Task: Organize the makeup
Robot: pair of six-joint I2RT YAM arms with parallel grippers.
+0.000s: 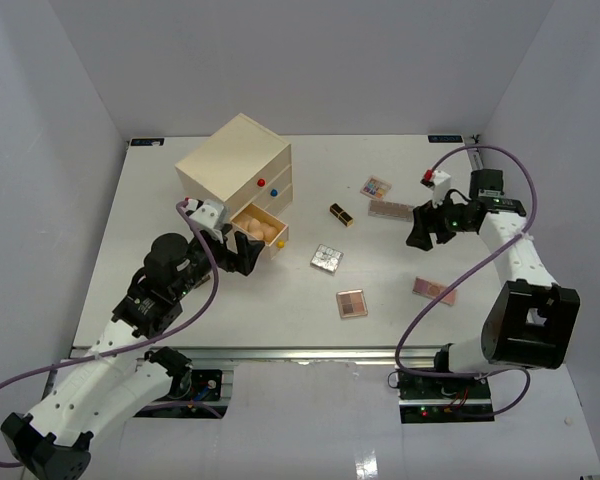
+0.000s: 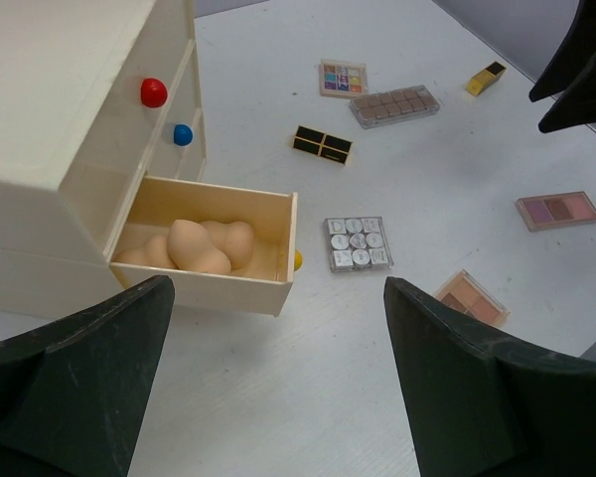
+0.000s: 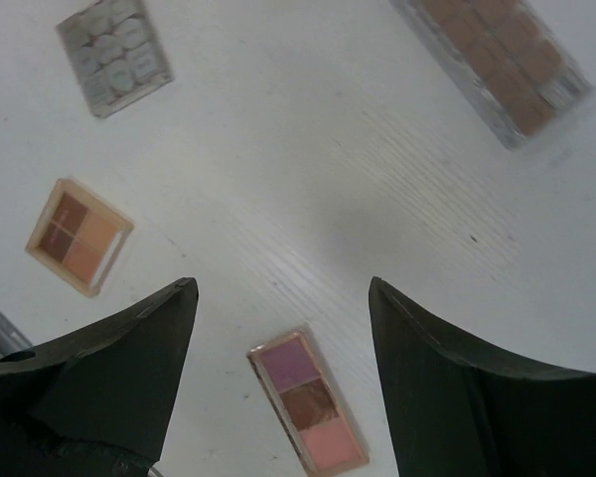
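Peach egg-shaped sponges (image 2: 204, 246) sit in the cream wooden drawer chest's (image 1: 230, 160) pulled-out bottom drawer (image 2: 209, 290). The left gripper (image 1: 242, 256) is just in front of it, spread wide (nothing between its fingers). A flat silver palette (image 1: 327, 258) and a flat pink palette (image 1: 433, 290) lie right of the chest, near the right gripper (image 1: 420, 232), which is parted and empty.

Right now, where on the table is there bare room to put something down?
Bare table lies left of the chest, and along the far edge between the chest and the colourful palette. It's crowded from the open drawer to the pink palette, around the lipstick and silver palette.
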